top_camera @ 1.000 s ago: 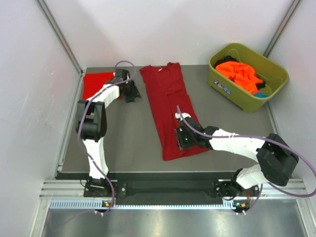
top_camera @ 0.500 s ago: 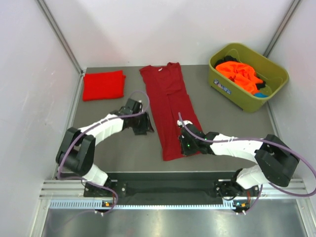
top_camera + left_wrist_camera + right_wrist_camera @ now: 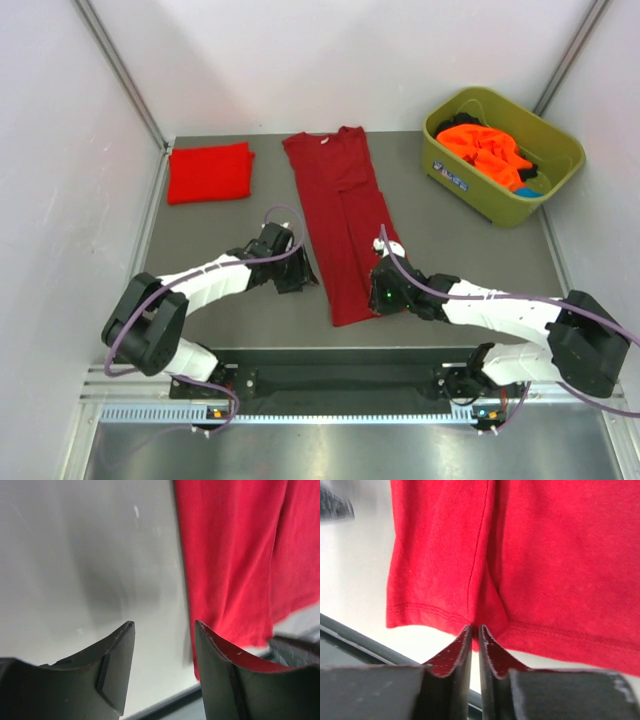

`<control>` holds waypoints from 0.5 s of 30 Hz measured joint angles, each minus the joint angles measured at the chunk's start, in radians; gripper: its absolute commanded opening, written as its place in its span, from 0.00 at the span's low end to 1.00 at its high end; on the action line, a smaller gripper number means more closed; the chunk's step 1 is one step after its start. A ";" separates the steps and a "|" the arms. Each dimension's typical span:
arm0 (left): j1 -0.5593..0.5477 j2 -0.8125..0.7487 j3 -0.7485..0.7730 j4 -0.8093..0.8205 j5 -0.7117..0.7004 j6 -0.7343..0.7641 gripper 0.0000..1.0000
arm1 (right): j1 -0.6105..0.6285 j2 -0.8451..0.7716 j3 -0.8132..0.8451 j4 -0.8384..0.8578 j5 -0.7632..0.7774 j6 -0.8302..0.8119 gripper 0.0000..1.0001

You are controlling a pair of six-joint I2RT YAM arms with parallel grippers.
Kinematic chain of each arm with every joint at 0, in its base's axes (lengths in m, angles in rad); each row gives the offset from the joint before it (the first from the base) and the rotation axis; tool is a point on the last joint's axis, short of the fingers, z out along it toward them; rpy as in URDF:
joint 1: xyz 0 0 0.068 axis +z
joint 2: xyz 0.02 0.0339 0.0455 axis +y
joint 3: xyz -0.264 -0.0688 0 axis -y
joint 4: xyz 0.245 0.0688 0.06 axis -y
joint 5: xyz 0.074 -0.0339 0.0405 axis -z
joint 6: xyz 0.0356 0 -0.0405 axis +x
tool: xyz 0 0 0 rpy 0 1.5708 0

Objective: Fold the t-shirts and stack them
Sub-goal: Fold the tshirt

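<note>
A dark crimson t-shirt (image 3: 340, 200) lies lengthwise in the middle of the table, its collar at the far end. My right gripper (image 3: 380, 293) is at the shirt's near right hem. In the right wrist view the gripper (image 3: 475, 628) is shut on a pinch of that hem, and the cloth (image 3: 520, 555) puckers into the fingertips. My left gripper (image 3: 300, 272) sits low beside the shirt's left edge near the hem. In the left wrist view it (image 3: 164, 625) is open over bare table, with the shirt (image 3: 235, 555) just to its right. A brighter red folded t-shirt (image 3: 208, 172) lies at the far left.
An olive-green tub (image 3: 478, 193) stands at the far right and holds orange t-shirts (image 3: 485, 148) and some dark items. White walls close in both sides and the back. The table's dark front edge (image 3: 330, 352) runs just below the shirt's hem.
My left arm has swung from beside the red folded shirt down to the crimson shirt's left edge. My right gripper has closed on the hem.
</note>
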 measured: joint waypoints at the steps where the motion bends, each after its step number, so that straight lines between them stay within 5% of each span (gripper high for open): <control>1: 0.003 0.009 0.012 -0.009 -0.016 0.001 0.56 | 0.006 -0.007 0.002 -0.007 0.013 0.001 0.17; 4: 0.024 0.069 0.090 -0.018 -0.054 0.015 0.57 | 0.060 -0.013 0.022 -0.050 0.058 0.000 0.29; 15: 0.087 0.287 0.294 -0.021 -0.068 0.045 0.54 | 0.159 0.074 0.107 -0.096 0.184 -0.006 0.35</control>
